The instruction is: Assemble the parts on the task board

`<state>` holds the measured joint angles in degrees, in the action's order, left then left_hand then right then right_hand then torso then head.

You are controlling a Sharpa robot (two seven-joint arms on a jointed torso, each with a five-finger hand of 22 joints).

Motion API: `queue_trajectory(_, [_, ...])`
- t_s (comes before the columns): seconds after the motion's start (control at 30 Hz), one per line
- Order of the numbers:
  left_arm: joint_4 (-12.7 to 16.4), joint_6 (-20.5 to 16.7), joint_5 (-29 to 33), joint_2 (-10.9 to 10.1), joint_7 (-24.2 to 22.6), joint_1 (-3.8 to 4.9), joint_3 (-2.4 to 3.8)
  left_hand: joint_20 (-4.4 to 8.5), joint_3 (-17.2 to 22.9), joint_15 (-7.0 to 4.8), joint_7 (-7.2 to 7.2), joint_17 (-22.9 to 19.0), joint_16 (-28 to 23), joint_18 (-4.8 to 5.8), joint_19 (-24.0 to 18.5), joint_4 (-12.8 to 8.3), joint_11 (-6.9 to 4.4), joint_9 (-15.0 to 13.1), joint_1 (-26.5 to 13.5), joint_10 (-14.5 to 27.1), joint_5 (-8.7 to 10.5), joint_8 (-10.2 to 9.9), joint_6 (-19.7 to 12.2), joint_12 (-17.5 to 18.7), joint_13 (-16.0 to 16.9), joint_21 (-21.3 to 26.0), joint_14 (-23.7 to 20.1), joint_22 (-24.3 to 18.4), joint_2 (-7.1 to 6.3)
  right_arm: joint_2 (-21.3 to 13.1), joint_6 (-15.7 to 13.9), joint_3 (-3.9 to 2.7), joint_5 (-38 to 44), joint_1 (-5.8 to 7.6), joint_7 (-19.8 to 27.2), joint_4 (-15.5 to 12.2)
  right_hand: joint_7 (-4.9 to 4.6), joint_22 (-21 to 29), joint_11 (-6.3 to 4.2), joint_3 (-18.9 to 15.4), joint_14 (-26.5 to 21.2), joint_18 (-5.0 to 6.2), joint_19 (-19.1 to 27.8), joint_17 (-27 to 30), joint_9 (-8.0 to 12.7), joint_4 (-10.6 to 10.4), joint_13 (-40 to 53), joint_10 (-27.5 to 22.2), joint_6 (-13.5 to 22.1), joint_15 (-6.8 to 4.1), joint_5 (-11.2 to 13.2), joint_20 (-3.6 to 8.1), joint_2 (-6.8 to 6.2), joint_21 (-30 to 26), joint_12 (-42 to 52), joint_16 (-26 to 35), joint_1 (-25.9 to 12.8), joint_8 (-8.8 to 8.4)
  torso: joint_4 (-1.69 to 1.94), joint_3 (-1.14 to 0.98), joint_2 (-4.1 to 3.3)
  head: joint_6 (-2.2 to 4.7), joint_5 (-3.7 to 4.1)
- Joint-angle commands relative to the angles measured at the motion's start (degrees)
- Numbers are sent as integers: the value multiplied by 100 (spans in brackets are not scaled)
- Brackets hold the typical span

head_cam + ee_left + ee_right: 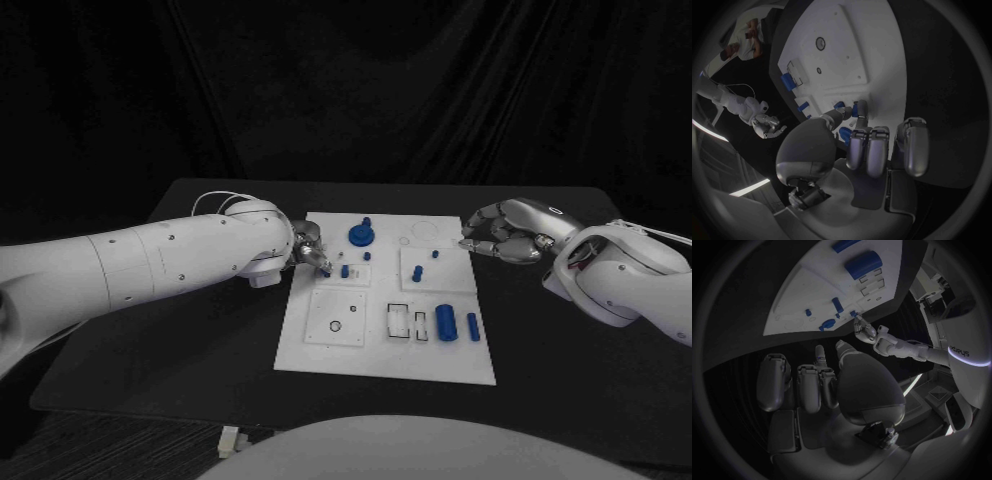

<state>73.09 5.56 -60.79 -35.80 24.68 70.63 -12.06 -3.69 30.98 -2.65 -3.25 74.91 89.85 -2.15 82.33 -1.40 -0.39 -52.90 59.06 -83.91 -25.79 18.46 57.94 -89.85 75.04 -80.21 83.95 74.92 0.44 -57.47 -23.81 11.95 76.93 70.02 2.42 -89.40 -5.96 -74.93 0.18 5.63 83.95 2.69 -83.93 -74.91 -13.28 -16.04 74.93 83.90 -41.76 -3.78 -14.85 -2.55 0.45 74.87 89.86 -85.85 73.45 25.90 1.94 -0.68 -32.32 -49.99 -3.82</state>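
Left hand (306, 252) at task board (325, 350) left edge, fingertips pinching small blue peg (856, 109). Right hand (505, 236) curled, holding nothing, off board's far right corner. Parts look rigid, light, smooth plastic: likely slippery. Best pinched mid-shaft, kept upright for insertion.

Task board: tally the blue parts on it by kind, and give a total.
Blue disc with a post: 1
Thick blue cylinder: 1
Slim blue bar: 1
Small blue pegs: 5
Total: 8
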Motion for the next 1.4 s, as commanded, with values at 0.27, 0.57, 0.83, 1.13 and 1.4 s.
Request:
queue_trajectory(0.27, [-50, 4, 11, 32, -180, -37, -13, 27, 106, -41, 48, 1509, 15, -65, -36, 84, -46, 14, -70, -609, -138, -32, 119, -15, 1496, 41, 605, 1135, 118, -3, 48, -4, 8, -17, -122, -5, -6, -1049, 40, 7, 474, 75, -24, -942, 11, 16, 1507, 610, -40, 53, -37, -43, -2, -40, 14, 23, 60, -41, 0, 3, 0, -1, 7])
queue_trajectory(0.57, [-76, 60, 11, 43, -179, -38, -12, 28, 138, -44, 55, 1509, 15, -65, -35, 103, -51, 14, -88, -609, -192, -30, 145, -15, 1496, 41, 605, 1136, 142, -5, 70, -4, 8, -17, -140, -6, -5, -1048, 40, 30, 473, 75, -24, -939, 20, 46, 1507, 610, -51, 54, -54, -45, 4, -45, 14, 26, 120, -55, -1, 0, 1, -1, -5])
queue_trajectory(0.83, [-94, 136, 27, 60, -141, -39, -12, 30, 151, -46, 61, 1509, 15, -66, -37, 109, -54, 12, -96, -609, -208, -23, 168, -15, 1496, 43, 605, 1135, 152, -5, 91, -4, 8, -17, -155, -7, -5, -1048, 39, 41, 473, 75, -24, -939, 23, 60, 1507, 610, -58, 55, -67, -45, 6, -47, 14, 26, 148, -60, 0, 0, 1, -1, -3])
queue_trajectory(1.13, [-94, 90, 801, 45, -22, -40, -12, 35, 183, -54, 68, 1509, 15, -83, -83, 49, -63, 14, -80, -609, -249, -37, 170, -15, 1496, 103, 605, 1114, 100, -14, 101, -4, 8, -18, -164, -6, -4, -1048, 38, 46, 473, 75, -24, -938, 26, 67, 1507, 610, -59, 54, -78, -45, 7, -46, 14, 27, 161, -64, -2, 0, 0, -1, -4])
queue_trajectory(1.4, [-98, 118, 973, 33, 49, -40, -12, 38, 186, -55, 69, 1509, 15, -84, -88, -4, -63, 16, -62, -609, -217, -53, 161, -15, 1496, 111, 605, 1112, 49, -3, 106, -4, 8, -18, -167, 6, -4, -1048, 38, 46, 473, 75, -24, -938, 26, 67, 1507, 610, -59, 54, -78, -45, 7, -46, 14, 27, 161, -64, 1, 0, 2, -1, -13])
